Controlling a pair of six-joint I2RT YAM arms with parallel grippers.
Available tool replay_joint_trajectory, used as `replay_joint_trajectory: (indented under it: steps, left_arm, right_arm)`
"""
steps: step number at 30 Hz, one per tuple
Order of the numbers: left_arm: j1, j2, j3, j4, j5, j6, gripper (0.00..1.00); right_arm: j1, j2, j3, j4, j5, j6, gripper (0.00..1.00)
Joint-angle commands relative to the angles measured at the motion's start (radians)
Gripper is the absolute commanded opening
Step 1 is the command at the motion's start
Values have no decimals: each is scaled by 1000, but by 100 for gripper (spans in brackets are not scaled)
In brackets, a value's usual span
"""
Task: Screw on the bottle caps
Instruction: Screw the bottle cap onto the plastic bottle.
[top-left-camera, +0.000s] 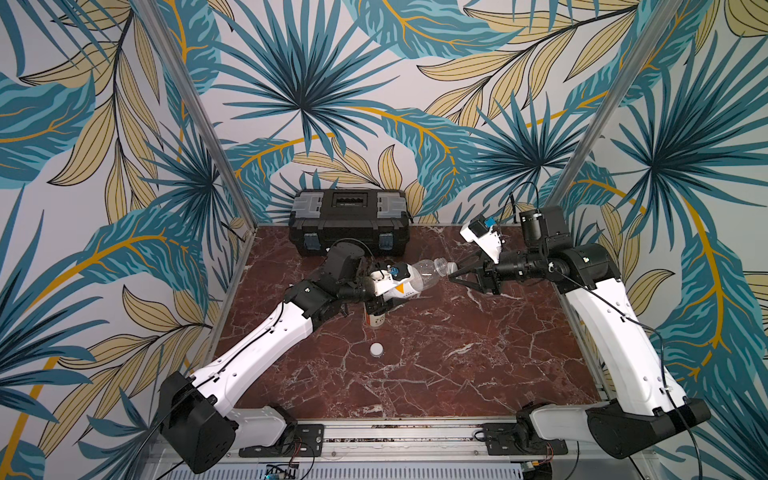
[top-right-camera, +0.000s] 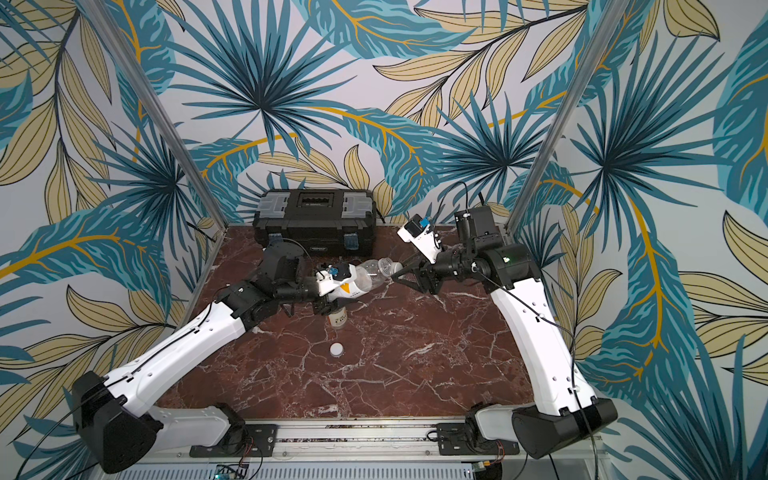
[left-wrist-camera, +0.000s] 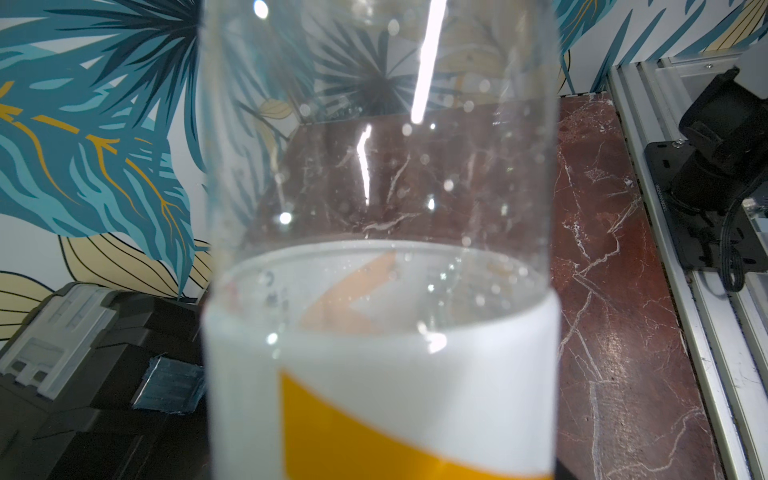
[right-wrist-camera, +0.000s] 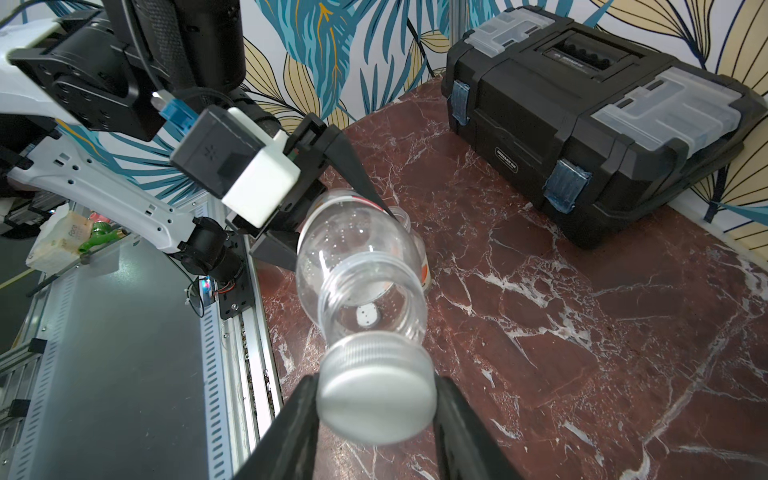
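Note:
A clear bottle (top-left-camera: 428, 270) (top-right-camera: 374, 272) with a white-yellow label (left-wrist-camera: 374, 374) is held off the table, lying nearly level, by my left gripper (top-left-camera: 395, 291) (right-wrist-camera: 338, 237), shut round its body. Its open neck (right-wrist-camera: 370, 291) points at my right gripper (top-left-camera: 452, 274) (top-right-camera: 395, 276) (right-wrist-camera: 376, 399). That gripper is shut on a white bottle cap (right-wrist-camera: 376, 399), which sits just before the mouth and a little off its axis. A second bottle (top-left-camera: 375, 320) (top-right-camera: 337, 319) with red marks stands under the left gripper. Another white cap (top-left-camera: 376, 349) (top-right-camera: 337, 350) lies on the table in front of it.
A black toolbox (top-left-camera: 349, 226) (top-right-camera: 316, 226) (right-wrist-camera: 582, 124) stands against the back wall. The red marble table (top-left-camera: 457, 365) is bounded by aluminium posts at both back corners and a rail (top-left-camera: 395, 436) along the front.

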Motion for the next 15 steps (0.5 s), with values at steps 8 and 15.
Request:
replay_joint_trajectory:
  steps: [8, 15]
  left_arm:
    - [-9, -14, -24, -6, 51, 19, 0]
    - [-14, -8, -20, -39, 71, 41, 0]
  right_arm:
    - [-2, 26, -13, 24, -57, -11, 45]
    - [-2, 38, 3, 3, -50, -31, 43]
